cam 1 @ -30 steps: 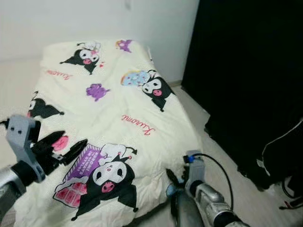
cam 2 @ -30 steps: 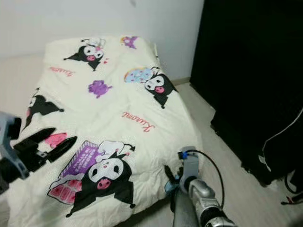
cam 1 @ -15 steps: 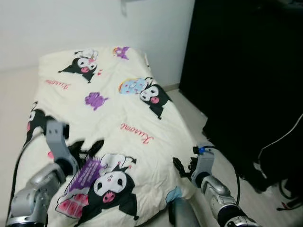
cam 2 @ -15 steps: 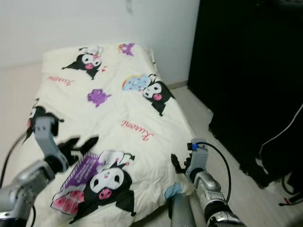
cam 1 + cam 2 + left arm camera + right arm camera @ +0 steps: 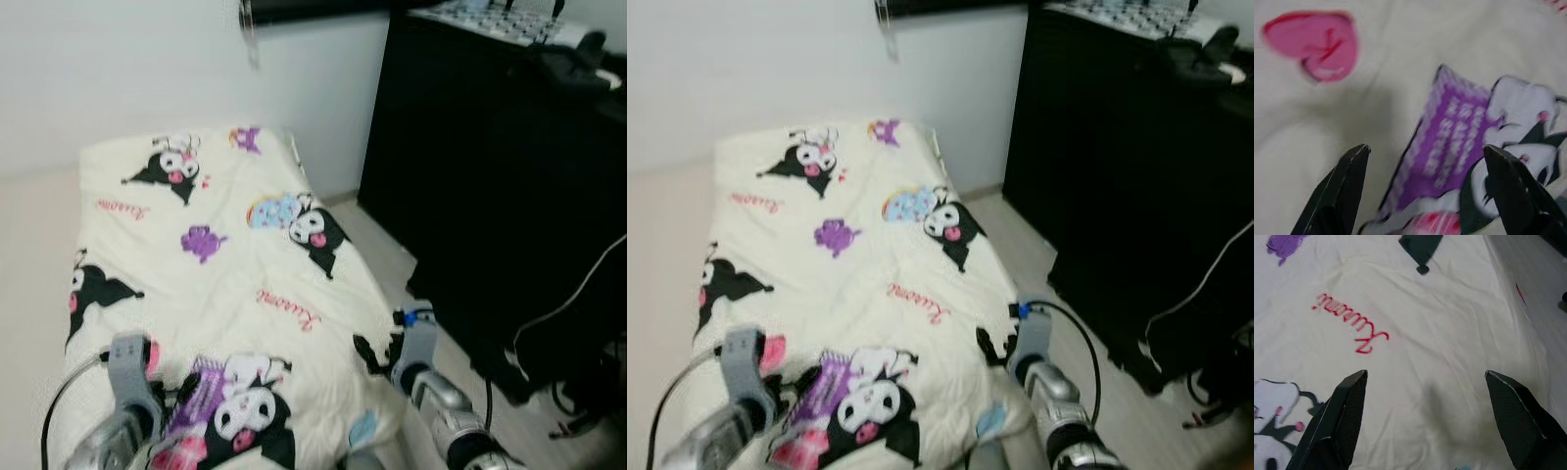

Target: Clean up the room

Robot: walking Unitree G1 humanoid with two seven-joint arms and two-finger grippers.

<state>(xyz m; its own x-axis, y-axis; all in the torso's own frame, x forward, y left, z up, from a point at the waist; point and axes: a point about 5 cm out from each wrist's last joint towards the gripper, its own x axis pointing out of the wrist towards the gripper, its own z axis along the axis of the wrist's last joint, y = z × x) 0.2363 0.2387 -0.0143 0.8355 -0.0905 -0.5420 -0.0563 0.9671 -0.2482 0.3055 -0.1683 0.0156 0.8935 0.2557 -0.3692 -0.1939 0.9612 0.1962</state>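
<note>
A cream blanket (image 5: 216, 264) printed with black cartoon figures, purple shapes and red script covers the low bed. My left gripper (image 5: 181, 392) hovers low over its near end, beside the purple panel and pink heart print (image 5: 1312, 44); its fingers (image 5: 1342, 186) stand wide apart with nothing between them. My right gripper (image 5: 370, 354) is at the blanket's near right edge, over plain cream cloth close to the red script (image 5: 1352, 323). It is open and empty too, its fingers (image 5: 1339, 416) spread wide.
A tall black cabinet (image 5: 490, 196) stands right of the bed, with items on its top (image 5: 549, 39). A narrow strip of pale floor (image 5: 387, 245) runs between them. Cables and dark things (image 5: 578, 421) lie on the floor at the right. A white wall (image 5: 147, 69) is behind.
The camera has tilted up, bringing the cabinet's top into view. My left arm has swung in from the left and dropped low over the blanket. The right gripper has risen at the blanket's edge.
</note>
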